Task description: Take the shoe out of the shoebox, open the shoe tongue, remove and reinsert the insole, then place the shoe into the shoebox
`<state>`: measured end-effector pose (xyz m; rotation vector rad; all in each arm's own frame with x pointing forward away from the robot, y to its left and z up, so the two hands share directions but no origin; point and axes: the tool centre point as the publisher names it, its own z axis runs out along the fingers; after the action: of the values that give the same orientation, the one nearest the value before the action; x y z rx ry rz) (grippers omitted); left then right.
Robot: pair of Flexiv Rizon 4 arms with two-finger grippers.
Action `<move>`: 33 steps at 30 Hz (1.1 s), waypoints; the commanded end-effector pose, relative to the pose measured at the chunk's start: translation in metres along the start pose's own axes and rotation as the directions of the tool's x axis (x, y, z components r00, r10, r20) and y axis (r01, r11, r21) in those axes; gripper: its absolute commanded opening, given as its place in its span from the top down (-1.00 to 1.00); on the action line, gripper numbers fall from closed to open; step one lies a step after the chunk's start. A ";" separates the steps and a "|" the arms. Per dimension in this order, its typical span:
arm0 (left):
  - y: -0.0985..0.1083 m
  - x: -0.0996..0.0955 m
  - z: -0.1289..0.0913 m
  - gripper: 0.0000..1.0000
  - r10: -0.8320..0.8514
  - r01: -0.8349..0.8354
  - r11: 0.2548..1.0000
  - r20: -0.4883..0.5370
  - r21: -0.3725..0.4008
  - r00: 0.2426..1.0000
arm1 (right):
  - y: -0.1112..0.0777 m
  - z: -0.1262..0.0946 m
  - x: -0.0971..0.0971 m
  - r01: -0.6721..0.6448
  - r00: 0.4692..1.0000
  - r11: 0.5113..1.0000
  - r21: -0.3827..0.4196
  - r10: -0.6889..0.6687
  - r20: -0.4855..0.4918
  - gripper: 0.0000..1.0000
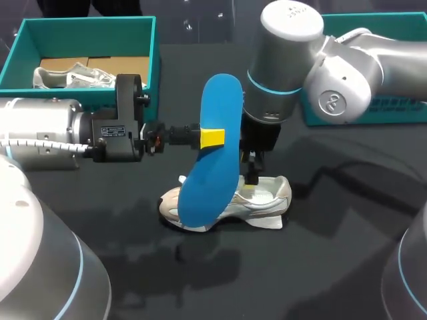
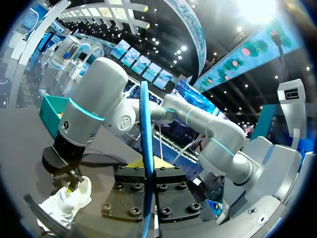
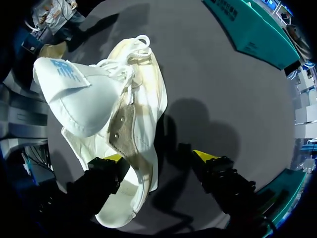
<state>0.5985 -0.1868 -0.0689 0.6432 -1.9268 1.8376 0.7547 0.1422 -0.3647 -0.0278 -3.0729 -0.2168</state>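
Observation:
A blue insole (image 1: 215,157) stands upright in the air above the table's middle, with my left gripper (image 1: 212,138) shut on its edge. In the left wrist view the insole (image 2: 145,148) shows edge-on between the fingers of that gripper (image 2: 146,162). Below it a white shoe (image 1: 230,199) rests on the dark table. My right gripper (image 1: 252,175) points down at the shoe's heel opening. Seen from the right wrist, the gripper (image 3: 158,156) is open over the side wall of the shoe (image 3: 114,109); one fingertip (image 3: 113,157) is by the shoe's inside, the other (image 3: 205,154) stands clear over the table.
A teal shoebox (image 1: 20,50) sits at the back left with a second shoe (image 1: 73,77) in it. Another teal box part (image 1: 373,110) lies at the back right behind my right arm, also seen from the right wrist (image 3: 252,29).

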 end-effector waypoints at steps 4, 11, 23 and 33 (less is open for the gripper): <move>0.001 -0.001 0.002 1.00 0.000 0.000 1.000 0.000 0.002 1.000 | 0.006 0.010 0.001 -0.005 1.000 1.000 -0.002 0.005 -0.015 -0.43; 0.001 -0.001 0.002 1.00 0.000 0.000 1.000 0.000 0.002 1.000 | 0.009 0.016 0.003 -0.002 0.999 1.000 -0.008 0.002 -0.033 -0.16; 0.001 -0.001 0.002 1.00 0.000 0.000 1.000 0.000 0.002 1.000 | 0.010 0.019 0.014 -0.011 0.999 1.000 -0.013 0.011 -0.047 0.05; 0.001 -0.001 0.002 1.00 0.000 0.000 1.000 0.000 0.002 1.000 | 0.011 0.022 0.024 -0.014 0.998 1.000 -0.027 0.012 -0.065 1.00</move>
<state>0.5985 -0.1868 -0.0689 0.6433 -1.9268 1.8376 0.7316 0.1570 -0.3816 -0.0449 -3.0056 -0.2447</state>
